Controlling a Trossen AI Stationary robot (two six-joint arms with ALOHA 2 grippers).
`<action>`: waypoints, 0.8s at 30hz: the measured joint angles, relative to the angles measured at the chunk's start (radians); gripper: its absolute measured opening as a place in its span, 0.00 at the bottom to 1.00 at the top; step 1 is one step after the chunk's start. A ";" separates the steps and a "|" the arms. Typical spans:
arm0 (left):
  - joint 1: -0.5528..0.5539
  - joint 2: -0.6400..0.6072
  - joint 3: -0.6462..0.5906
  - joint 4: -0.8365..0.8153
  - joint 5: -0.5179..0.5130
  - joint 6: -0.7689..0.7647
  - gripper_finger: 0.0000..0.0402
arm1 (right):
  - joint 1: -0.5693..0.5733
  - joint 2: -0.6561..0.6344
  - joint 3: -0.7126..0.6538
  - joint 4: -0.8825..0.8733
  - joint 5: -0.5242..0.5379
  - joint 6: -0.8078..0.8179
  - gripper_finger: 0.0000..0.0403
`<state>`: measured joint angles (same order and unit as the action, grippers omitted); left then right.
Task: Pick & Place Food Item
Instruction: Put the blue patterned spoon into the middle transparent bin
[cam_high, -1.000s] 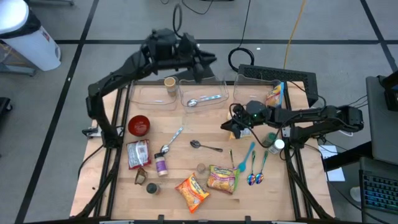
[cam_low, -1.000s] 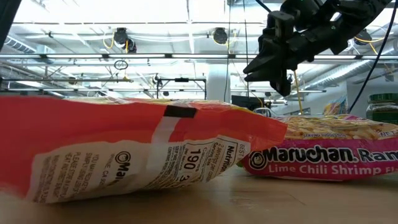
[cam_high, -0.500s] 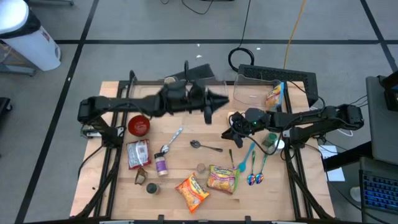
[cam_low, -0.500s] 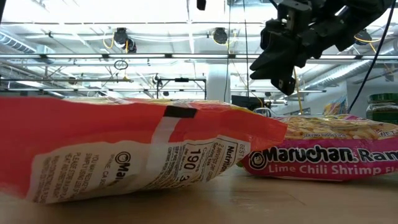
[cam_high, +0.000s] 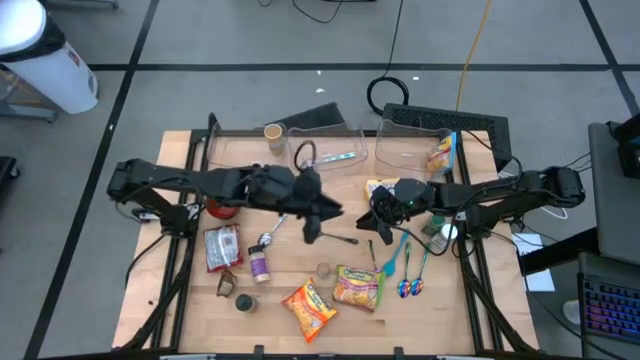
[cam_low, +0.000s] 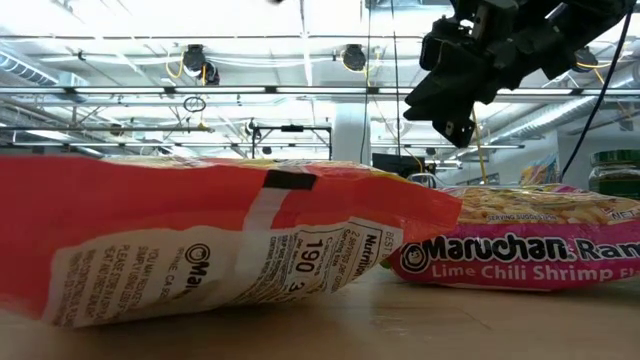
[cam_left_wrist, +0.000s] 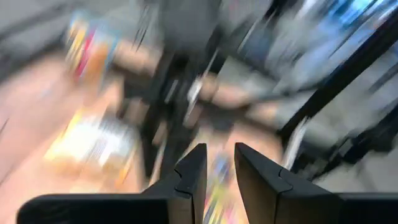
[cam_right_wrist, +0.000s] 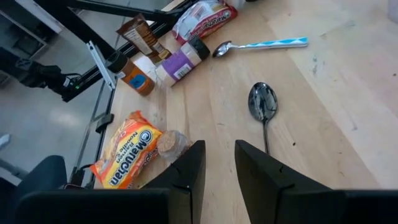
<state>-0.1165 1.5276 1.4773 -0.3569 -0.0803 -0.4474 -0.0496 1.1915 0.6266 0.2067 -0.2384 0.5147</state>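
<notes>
An orange noodle packet (cam_high: 308, 308) (cam_low: 200, 240) (cam_right_wrist: 127, 152) and a pink Maruchan packet (cam_high: 358, 287) (cam_low: 520, 245) lie flat near the table's front edge. A red-and-white packet (cam_high: 222, 247) lies at the left. Another snack packet (cam_high: 440, 152) sits in the far right clear bin. My left gripper (cam_high: 312, 230) (cam_left_wrist: 217, 155) hangs over the table's middle, above a metal spoon (cam_high: 330, 235), its fingers a little apart with nothing between them. My right gripper (cam_high: 381, 228) (cam_low: 455, 120) (cam_right_wrist: 219, 152) hovers just right of it, narrowly open and empty.
Clear bins (cam_high: 325, 150) line the far edge, one holding a spoon. A red bowl (cam_high: 222, 207), a purple spice jar (cam_high: 259, 265) (cam_right_wrist: 180, 62), a blue-handled spoon (cam_right_wrist: 261, 45), coloured spoons (cam_high: 405, 265) and small jars (cam_high: 243, 300) are scattered about. The two arms stand close together mid-table.
My left gripper has swung from above the far bins toward the near edge and down, ending over the table's middle beside the metal spoon. My right gripper has turned slightly toward the near edge. Nothing on the table has moved.
</notes>
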 joint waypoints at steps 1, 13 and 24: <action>-0.006 -0.010 0.000 -0.073 -0.009 -0.017 0.22 | -0.001 0.000 0.000 -0.001 0.001 -0.008 0.19; -0.044 -0.032 0.000 -0.723 -0.028 -0.269 0.22 | -0.001 0.000 0.000 0.006 0.001 -0.011 0.19; 0.031 -0.016 -0.079 -0.759 -0.081 -0.419 0.22 | -0.001 0.000 0.000 0.007 0.002 -0.003 0.19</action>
<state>-0.0852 1.5116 1.3979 -1.1161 -0.1616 -0.8665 -0.0505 1.1915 0.6266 0.2134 -0.2367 0.5113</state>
